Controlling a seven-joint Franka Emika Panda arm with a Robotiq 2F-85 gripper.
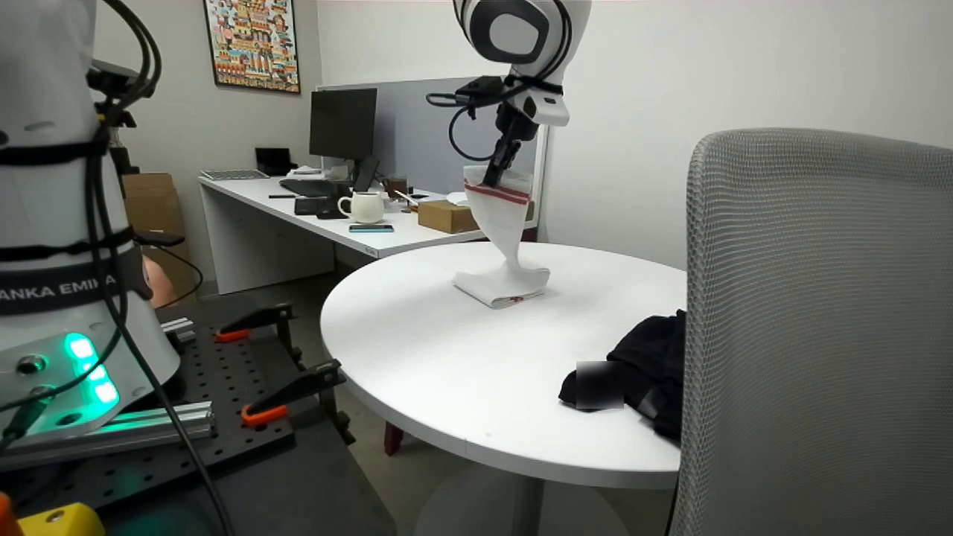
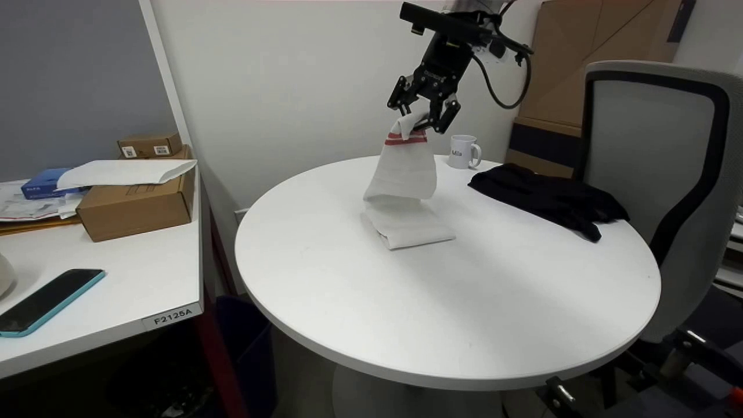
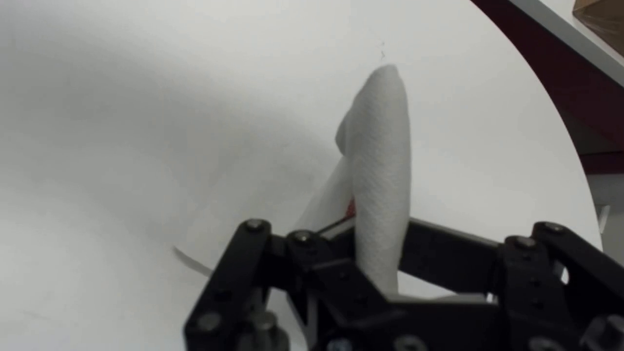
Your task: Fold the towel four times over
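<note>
You have the gripper [image 3: 380, 243] clamped on the white towel [image 2: 403, 168] near its red stripes, jaws parted only by the fabric, the upper part held raised while the folded lower end rests on the round table [image 2: 348, 307]

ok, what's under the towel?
The round table: the lower part of the towel rests on it, the claw grips the top end. Directly beneath that lower part is covered, unseen.

table [image 2: 464, 325]: free pass lower middle, in an exterior view
towel [image 2: 403, 174]: blocks centre
mug [image 2: 460, 152]: obstacle, upper middle
black cloth [image 2: 537, 194], chair [image 2: 644, 133]: block right
</note>
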